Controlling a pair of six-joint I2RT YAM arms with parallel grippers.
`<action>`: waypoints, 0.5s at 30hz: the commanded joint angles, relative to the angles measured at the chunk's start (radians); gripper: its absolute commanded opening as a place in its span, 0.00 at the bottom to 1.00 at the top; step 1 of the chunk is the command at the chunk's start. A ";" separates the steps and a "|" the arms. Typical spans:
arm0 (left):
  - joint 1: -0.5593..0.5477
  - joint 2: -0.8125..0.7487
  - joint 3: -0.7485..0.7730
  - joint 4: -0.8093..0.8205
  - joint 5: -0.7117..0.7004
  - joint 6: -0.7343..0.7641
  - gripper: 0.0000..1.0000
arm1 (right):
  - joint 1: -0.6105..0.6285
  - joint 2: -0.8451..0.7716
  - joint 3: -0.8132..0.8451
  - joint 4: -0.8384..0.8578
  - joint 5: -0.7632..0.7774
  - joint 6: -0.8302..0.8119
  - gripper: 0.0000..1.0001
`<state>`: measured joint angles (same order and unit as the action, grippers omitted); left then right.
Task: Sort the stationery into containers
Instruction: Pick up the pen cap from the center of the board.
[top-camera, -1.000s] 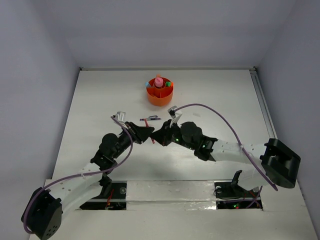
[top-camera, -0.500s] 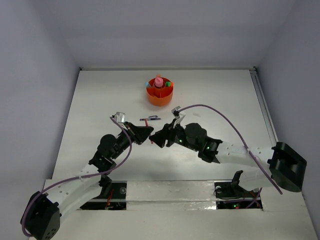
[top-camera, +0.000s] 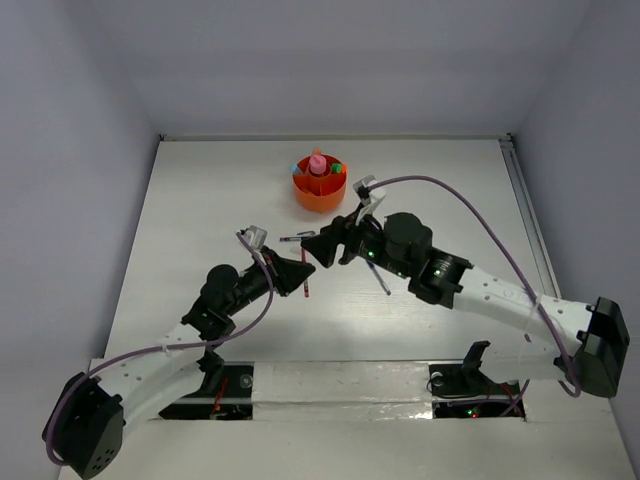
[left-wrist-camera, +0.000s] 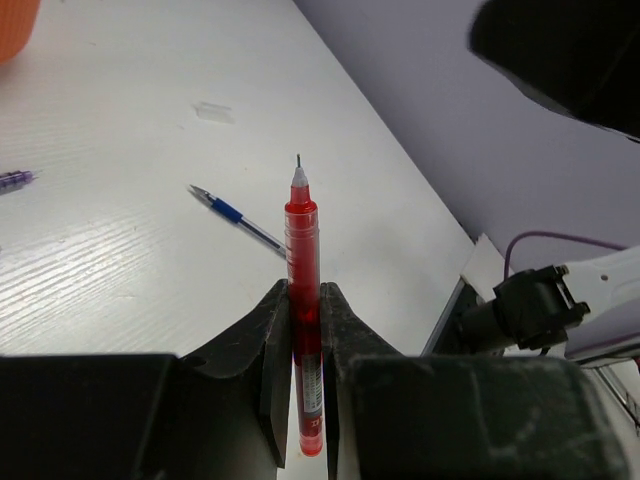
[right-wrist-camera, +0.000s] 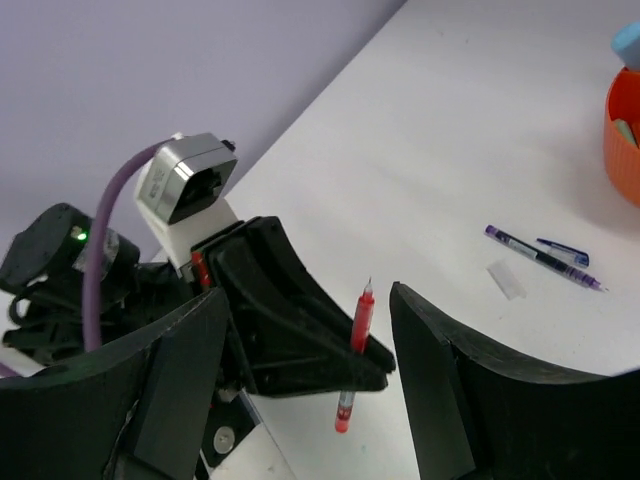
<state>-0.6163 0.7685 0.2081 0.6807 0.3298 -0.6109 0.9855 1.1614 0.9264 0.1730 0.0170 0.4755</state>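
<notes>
Left wrist cam picks up a thin blue pen (left-wrist-camera: 240, 215) lying on the white table (left-wrist-camera: 120, 260) past the fingers. Top cam gives the round orange cup (top-camera: 320, 195) with dividers at the far side, pink piece (top-camera: 317, 163) standing in it. Right wrist cam has a purple pen (right-wrist-camera: 535, 255), with a small clear cap (right-wrist-camera: 505, 280) just beside it. Left gripper (left-wrist-camera: 305, 290) is clenched on a slim red pen (left-wrist-camera: 303, 240), well short of the cup. Right gripper (right-wrist-camera: 308, 300) is spread wide, empty, near the red pen but not touching.

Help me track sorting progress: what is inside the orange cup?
The orange cup holds a pink bottle-like piece, a green item and a light-blue one. Its wall hides whatever lies deeper.
</notes>
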 joint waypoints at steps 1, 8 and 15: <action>-0.017 0.000 0.050 0.088 0.074 0.036 0.00 | -0.007 0.098 0.078 -0.081 -0.008 -0.029 0.72; -0.026 -0.031 0.047 0.077 0.060 0.046 0.00 | -0.016 0.181 0.121 -0.089 -0.008 0.012 0.66; -0.026 -0.031 0.048 0.089 0.051 0.043 0.00 | -0.016 0.215 0.097 -0.055 -0.078 0.046 0.46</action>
<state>-0.6395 0.7486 0.2100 0.7040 0.3702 -0.5831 0.9745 1.3716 0.9943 0.0746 -0.0219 0.4953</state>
